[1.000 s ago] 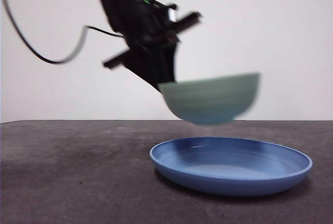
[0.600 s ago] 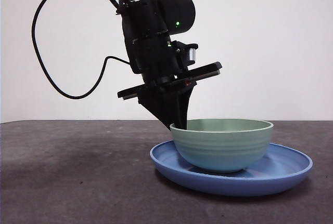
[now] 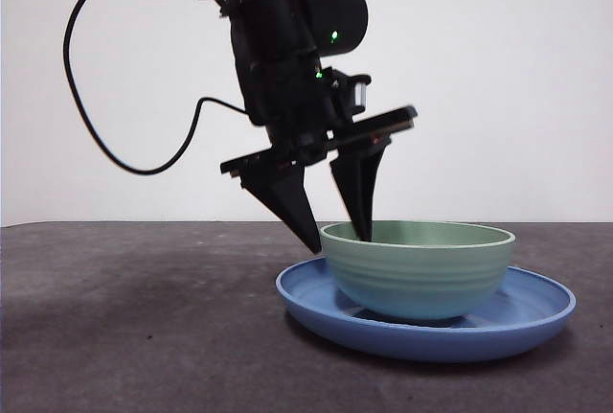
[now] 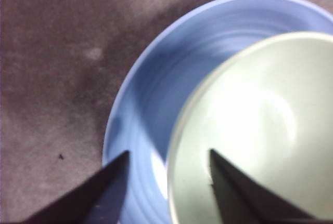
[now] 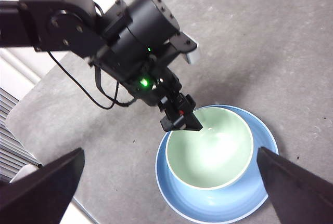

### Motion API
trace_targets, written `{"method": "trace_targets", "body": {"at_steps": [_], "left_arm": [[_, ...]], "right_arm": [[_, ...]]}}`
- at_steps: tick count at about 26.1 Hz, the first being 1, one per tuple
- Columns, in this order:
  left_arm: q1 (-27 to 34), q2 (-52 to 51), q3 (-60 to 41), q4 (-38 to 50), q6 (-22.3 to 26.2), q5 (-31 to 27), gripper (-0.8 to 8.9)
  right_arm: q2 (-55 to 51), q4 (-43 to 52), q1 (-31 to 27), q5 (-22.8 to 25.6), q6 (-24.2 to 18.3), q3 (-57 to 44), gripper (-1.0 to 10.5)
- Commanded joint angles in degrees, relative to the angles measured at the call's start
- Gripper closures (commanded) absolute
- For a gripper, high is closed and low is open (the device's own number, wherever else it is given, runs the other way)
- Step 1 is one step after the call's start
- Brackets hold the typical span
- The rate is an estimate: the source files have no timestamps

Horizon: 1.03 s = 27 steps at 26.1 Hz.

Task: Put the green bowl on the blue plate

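The green bowl (image 3: 421,274) sits upright on the blue plate (image 3: 431,336), slightly left of the plate's middle. My left gripper (image 3: 339,240) is open and straddles the bowl's left rim, one jaw inside the bowl and one outside above the plate. The left wrist view shows the bowl (image 4: 260,130) and the plate (image 4: 151,94) with the rim between my open left gripper (image 4: 168,154). My right gripper (image 5: 169,151) is open and empty, high above; its view shows the bowl (image 5: 213,148), the plate (image 5: 208,211) and the left gripper (image 5: 179,117).
The dark grey tabletop (image 3: 124,317) stretches to the left of the plate. The left arm's black cable (image 3: 105,145) hangs in a loop at the left. The table's edge (image 5: 31,109) shows in the right wrist view.
The left gripper brought the bowl down from the air onto the plate, then opened its jaws and let go of the rim. The bowl shifted slightly right.
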Motion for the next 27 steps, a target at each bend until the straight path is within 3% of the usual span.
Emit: {"method": "trace_targets", "body": {"at_steps": [1,6,14,21,27], "left_arm": [[-0.44,-1.27,3.67,-2.82,1.2,-0.15,5.0],[-0.74,-14.25,4.26,-8.07,4.68,-0.15,3.34],[-1.07,-40.24,3.91,-21.33,7.41,-0.22,2.77],[-1.03,-58.38,-4.24,-20.57,6.34,-0.28,2.77],[-0.96,-73.81,-17.51,-13.46,6.8,-0.48,2.83]], "right_arm": [[0.2,0.5,0.28,0.04,0.15,1.03,2.8],[0.2,0.5,0.28,0.04,0.13,1.03,2.8],[0.2,0.28,0.28,0.02,0.13,1.03,2.8],[0.2,0.24,0.28,0.02,0.17,1.03,2.8],[0.2,0.13,0.28,0.02,0.2,1.03,2.8]]}}
